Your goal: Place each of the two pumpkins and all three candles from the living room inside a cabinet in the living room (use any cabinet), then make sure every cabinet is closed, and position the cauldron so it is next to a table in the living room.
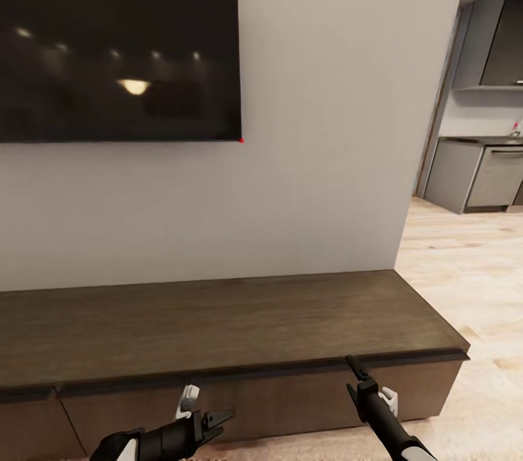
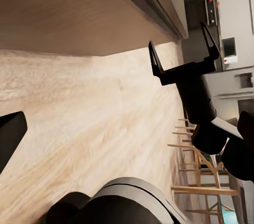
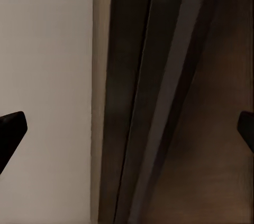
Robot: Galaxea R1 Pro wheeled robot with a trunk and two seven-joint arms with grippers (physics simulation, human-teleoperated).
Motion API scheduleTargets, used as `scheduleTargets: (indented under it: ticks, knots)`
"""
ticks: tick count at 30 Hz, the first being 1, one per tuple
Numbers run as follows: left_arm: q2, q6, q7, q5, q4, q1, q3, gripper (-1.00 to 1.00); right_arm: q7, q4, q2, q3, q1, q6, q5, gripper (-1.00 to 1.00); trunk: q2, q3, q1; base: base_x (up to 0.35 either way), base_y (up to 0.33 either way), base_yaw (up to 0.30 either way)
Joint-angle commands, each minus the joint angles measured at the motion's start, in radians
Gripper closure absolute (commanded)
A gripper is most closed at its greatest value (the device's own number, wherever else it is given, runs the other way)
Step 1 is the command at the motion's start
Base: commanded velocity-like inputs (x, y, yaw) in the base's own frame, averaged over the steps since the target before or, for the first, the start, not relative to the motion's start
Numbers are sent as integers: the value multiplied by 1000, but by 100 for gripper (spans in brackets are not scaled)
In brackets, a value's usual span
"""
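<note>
Plainly parked close before the cabinet (image 1: pixel 218 323): long, low, dark brown, set against the wall (image 1: pixel 319 156) beneath the television (image 1: pixel 116 40). Logged every visible drawer front (image 1: pixel 290 399) as flush and shut, top bare.

Noted the right gripper (image 1: pixel 354 368) raised to the dark seam under the cabinet's top lip, near its right end, fingers pointing up at the edge. Read its jaws as wide: both prongs well spread in the left wrist view (image 2: pixel 178 39), tips at opposite borders of its own camera. Could not tell touching from just short of the lip.

Found the left gripper (image 1: pixel 221 419) low before the drawer fronts, pointing toward the right arm. Judged its jaws spread too, holding nothing, on thin evidence from one fingertip (image 2: pixel 10 134) at the border.

Risks, as judged:
- No handles, so only a thin lip to hook. Expected a slip off the edge from too shallow a bite or a skewed pull.
- Feared jamming a fingertip against the fixed top instead of the drawer; no opening from that.
- Saw both arms near each other; risk of collision from crossing reaches.
- Marked little room between robot and fronts; possible blocked drawer travel without backing across the floor (image 1: pixel 465 265).
</note>
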Motion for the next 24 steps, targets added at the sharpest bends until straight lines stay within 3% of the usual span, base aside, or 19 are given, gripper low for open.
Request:
scheduleTargets:
  ticks: [1,18,24]
  knots:
    - [1,7,1,9,0,-1,-4,-100,3,0,0,-8,-1,10,0,-100,-1,-5,0,0,0,0]
    - [1,7,1,9,0,-1,-4,-100,41,-11,1,-8,0,8,-1,-100,-5,-71,8,0,0,0]
    - [2,7,1,9,0,-1,-4,-100,47,-12,1,-8,-1,7,-1,-100,-5,-71,8,1,0,0]
